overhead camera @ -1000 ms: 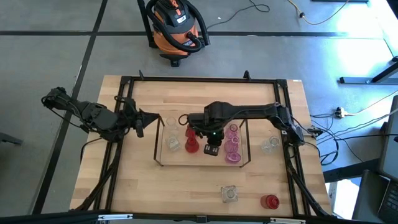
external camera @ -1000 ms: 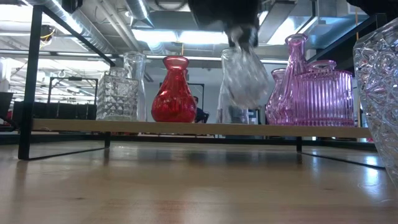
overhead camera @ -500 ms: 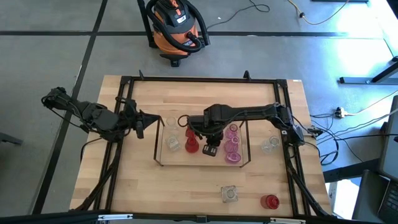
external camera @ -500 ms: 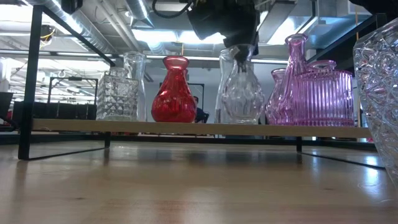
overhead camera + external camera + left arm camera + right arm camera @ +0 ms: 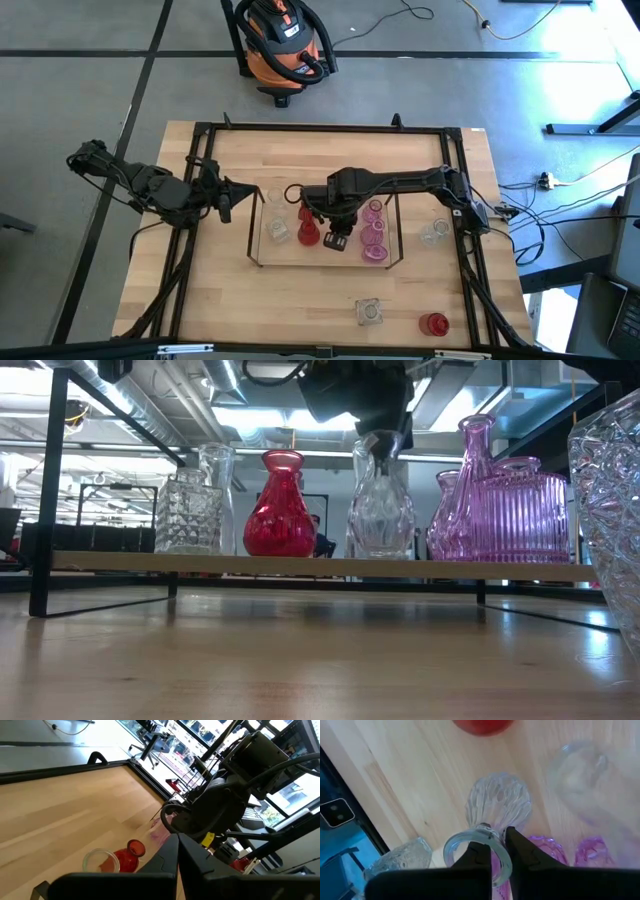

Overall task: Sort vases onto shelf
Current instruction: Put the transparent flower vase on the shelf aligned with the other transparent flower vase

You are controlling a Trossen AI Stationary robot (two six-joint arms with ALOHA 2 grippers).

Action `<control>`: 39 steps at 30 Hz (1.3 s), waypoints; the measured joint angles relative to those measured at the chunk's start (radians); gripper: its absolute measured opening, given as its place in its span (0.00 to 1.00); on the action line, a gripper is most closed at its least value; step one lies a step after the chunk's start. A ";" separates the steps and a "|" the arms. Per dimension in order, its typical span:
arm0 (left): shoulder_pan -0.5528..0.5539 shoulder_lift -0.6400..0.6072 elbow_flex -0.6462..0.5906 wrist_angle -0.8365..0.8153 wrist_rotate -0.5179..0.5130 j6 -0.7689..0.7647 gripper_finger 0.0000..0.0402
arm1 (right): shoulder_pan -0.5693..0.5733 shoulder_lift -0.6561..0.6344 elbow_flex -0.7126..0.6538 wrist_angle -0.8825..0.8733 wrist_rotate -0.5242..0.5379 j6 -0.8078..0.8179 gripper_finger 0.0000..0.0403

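Note:
The shelf (image 5: 300, 567) is a low wire rack with a board, standing mid-table. On it stand a clear square jar (image 5: 187, 510), a red vase (image 5: 280, 510), a clear ribbed vase (image 5: 380, 520) and pink vases (image 5: 510, 510). My right gripper (image 5: 385, 445) is above the shelf, pointing down, shut on the clear ribbed vase's mouth. My left gripper (image 5: 250, 190) waits shut off the shelf's left end, touching nothing. My right gripper pinches the clear ribbed vase's mouth rim (image 5: 501, 851) between its two fingers, one finger (image 5: 477, 857) inside the mouth and the other (image 5: 520, 855) outside. The fingers come from above, pointing down. The vase stands upright with its base on the shelf board.
Loose on the table are a clear square jar (image 5: 369, 312) and a red jar (image 5: 433, 324) near the front edge, and a clear vase (image 5: 433, 233) right of the shelf. A black frame (image 5: 320, 128) edges the table. A large clear vase (image 5: 610, 510) stands close to the low camera.
My right gripper has gone down with the clear ribbed vase. The vase hung tilted above the shelf board before; now it stands upright on the board between the red vase and the pink ones.

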 joint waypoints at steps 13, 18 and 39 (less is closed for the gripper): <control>0.000 0.000 0.000 0.001 0.026 -0.004 0.00 | 0.001 0.000 0.000 -0.005 0.024 0.013 0.13; 0.000 0.000 0.000 0.001 0.026 -0.004 0.00 | 0.001 -0.001 0.000 -0.006 0.024 0.032 0.17; 0.000 0.000 0.000 0.004 0.026 -0.004 0.00 | 0.040 -0.001 0.075 -0.024 0.051 0.082 0.18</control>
